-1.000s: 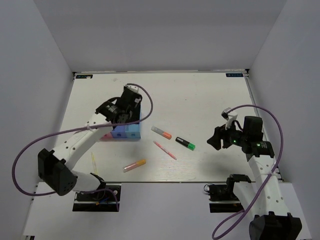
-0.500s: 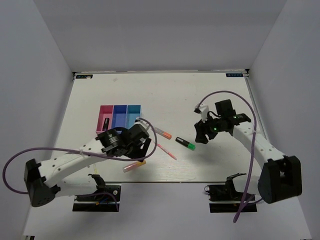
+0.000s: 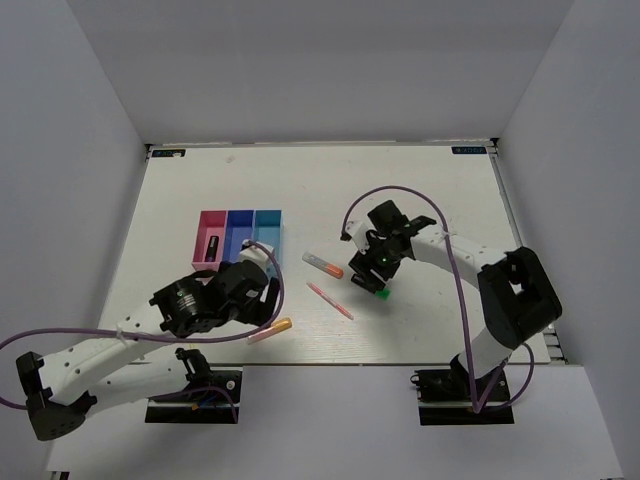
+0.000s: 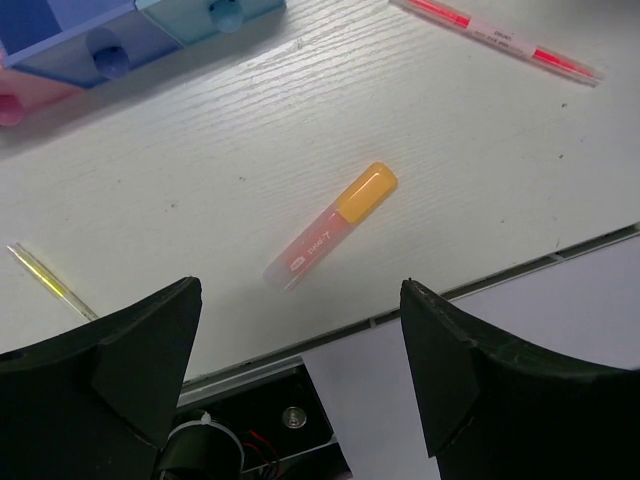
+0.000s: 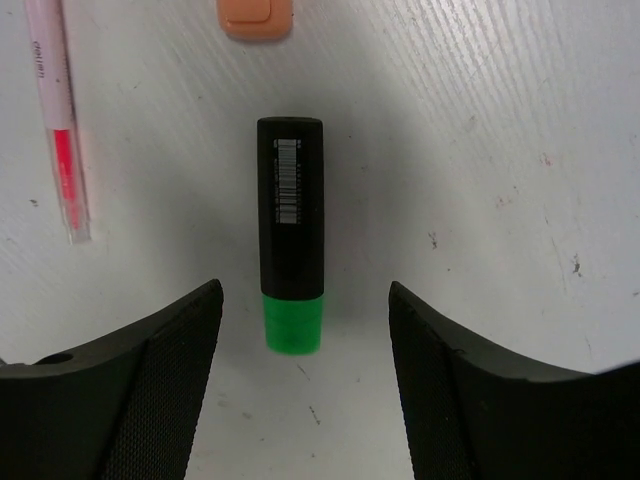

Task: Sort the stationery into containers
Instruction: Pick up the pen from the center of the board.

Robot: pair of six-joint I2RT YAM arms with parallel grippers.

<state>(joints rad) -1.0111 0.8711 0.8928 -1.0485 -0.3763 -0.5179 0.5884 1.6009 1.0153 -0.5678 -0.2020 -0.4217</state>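
Both grippers are spread: the left gripper (image 4: 300, 300) above one pink-and-orange highlighter (image 4: 330, 225), the right gripper (image 5: 305, 300) straddling one black-and-green highlighter (image 5: 290, 230). One grey-and-orange highlighter (image 3: 322, 265) and one thin pink pen (image 3: 329, 300) lie between. One dark marker (image 3: 212, 245) sits in the tray's (image 3: 240, 213) pink compartment.

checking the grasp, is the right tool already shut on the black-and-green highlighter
No, the right tool is open, with clear gaps on both sides of the black-and-green highlighter lying on the table.

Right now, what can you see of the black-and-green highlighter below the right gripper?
The black-and-green highlighter looks plastic: black barrel with a white barcode label, green end. It lies flat on the white table, centred between the open fingers of the right gripper, untouched. An orange marker end lies just beyond its black end, apart.
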